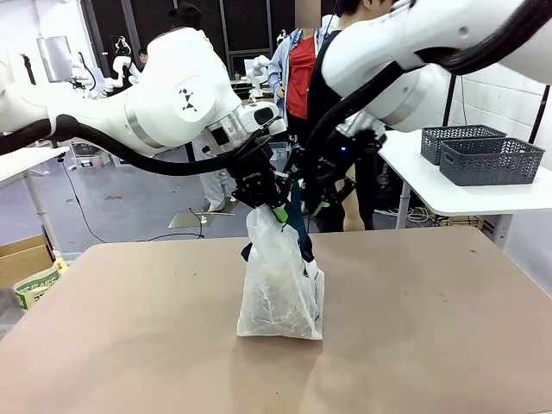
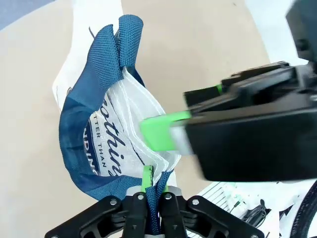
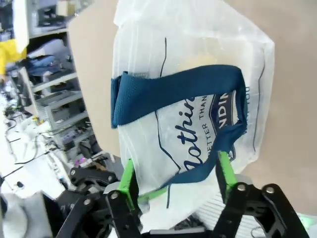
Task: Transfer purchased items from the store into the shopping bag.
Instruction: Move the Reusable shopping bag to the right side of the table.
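Note:
The shopping bag [image 1: 280,289] stands upright in the middle of the brown table [image 1: 129,345], translucent white with navy straps. My left gripper [image 1: 278,212] is shut on a navy strap [image 2: 154,198] at the bag's top and holds it up. My right gripper [image 1: 321,205] hangs just right of the bag's mouth, its green pad [image 2: 163,131] beside the plastic. In the right wrist view its fingers [image 3: 225,173] stand apart, with the bag's printed wall [image 3: 198,134] and a strap [image 3: 173,89] between them. A faint yellowish item [image 3: 198,62] shows through the plastic.
Two dark grey mesh baskets [image 1: 492,159] sit on a white side table at the right. A person in a red top [image 1: 302,73] stands beyond the far edge. A cardboard box [image 1: 21,259] sits on the floor at the left.

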